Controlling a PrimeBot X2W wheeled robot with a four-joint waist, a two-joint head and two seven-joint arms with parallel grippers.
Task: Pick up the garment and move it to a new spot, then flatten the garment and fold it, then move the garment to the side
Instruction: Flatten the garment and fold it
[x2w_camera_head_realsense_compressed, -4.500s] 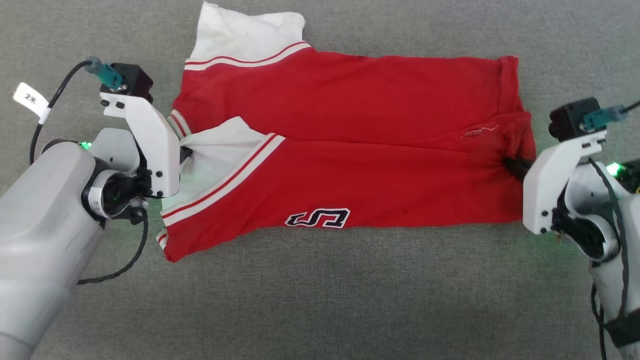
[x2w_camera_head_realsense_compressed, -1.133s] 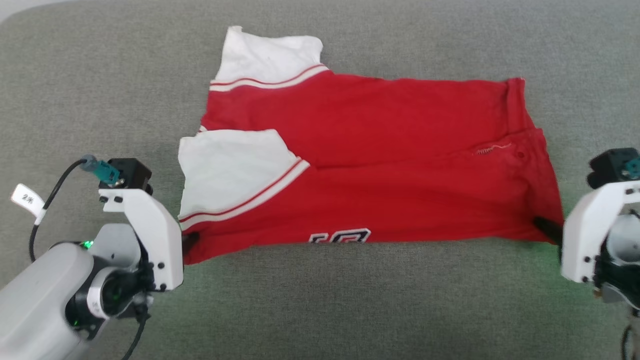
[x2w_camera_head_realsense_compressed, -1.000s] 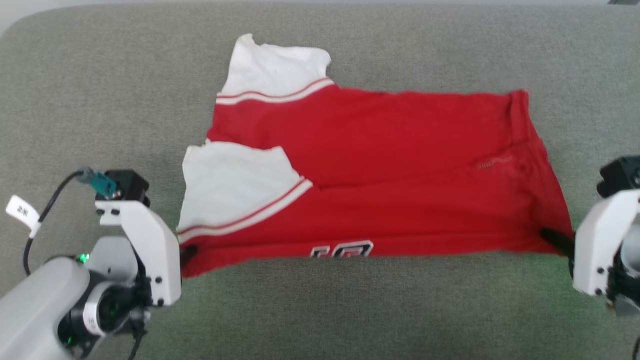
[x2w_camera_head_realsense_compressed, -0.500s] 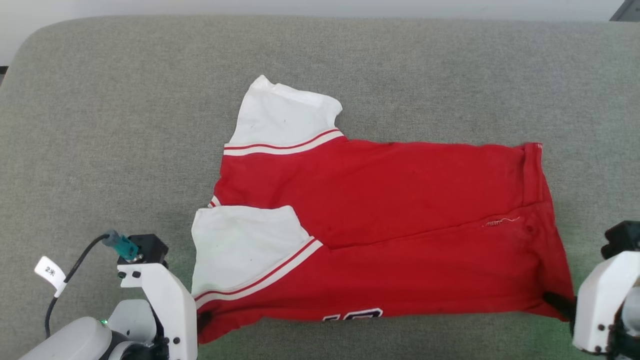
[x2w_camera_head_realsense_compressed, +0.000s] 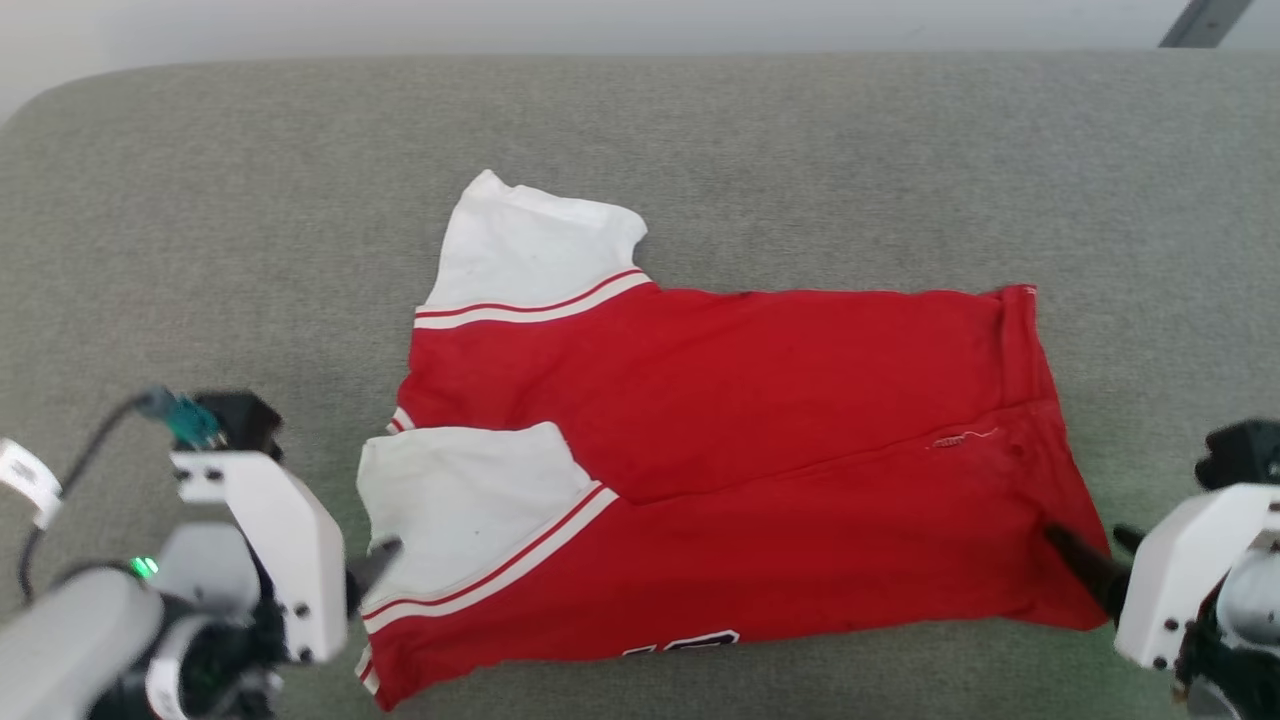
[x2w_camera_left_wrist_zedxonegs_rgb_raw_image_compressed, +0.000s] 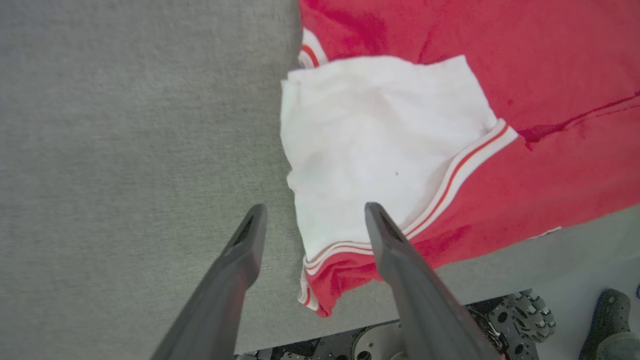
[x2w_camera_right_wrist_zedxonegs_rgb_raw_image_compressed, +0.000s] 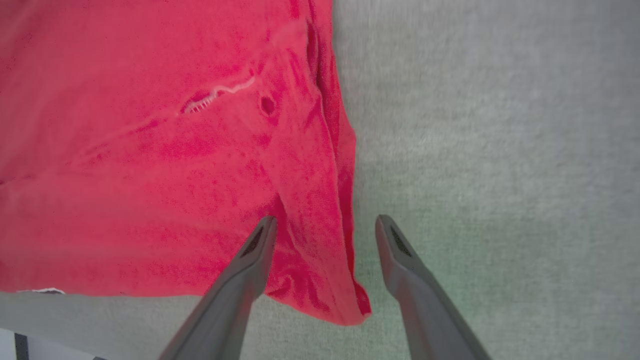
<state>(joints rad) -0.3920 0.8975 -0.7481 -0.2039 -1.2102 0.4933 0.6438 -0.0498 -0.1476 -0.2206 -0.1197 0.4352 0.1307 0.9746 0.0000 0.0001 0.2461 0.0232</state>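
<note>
Looking over the grey padded surface (x2w_camera_head_realsense_compressed: 200, 200), I'd put the job about midway. The red jersey T-shirt (x2w_camera_head_realsense_compressed: 760, 480) lies spread lengthwise across the middle, collar end toward the robot's left and hem (x2w_camera_head_realsense_compressed: 1018, 370) toward its right. The near long side looks folded over onto the body, with one white sleeve (x2w_camera_head_realsense_compressed: 460, 500) on top of the red. The far sleeve (x2w_camera_head_realsense_compressed: 535, 250) sticks out unfolded, so I'd say the move and the flattening are done and one lengthwise fold is made. What's left, by my reckoning, is the far side, a crosswise fold or two, and the shift to the side.

The left gripper (x2w_camera_left_wrist_zedxonegs_rgb_raw_image_compressed: 315, 209) has its jaws spread and holds nothing. One finger hangs over the near sleeve and the other over bare surface. The right gripper (x2w_camera_right_wrist_zedxonegs_rgb_raw_image_compressed: 326, 220) is likewise spread and empty, straddling the near hem corner, which puckers up a little between the fingers.

As for edges, the shirt's near fold runs just beside the surface's front edge (x2w_camera_left_wrist_zedxonegs_rgb_raw_image_compressed: 500, 270) (a strip of black lettering (x2w_camera_head_realsense_compressed: 680, 640) peeks out along it). There's hardly any room on that side. Beyond the shirt, and out to both ends, plenty of bare grey is free for swinging the far flap over or sliding the finished bundle away.
</note>
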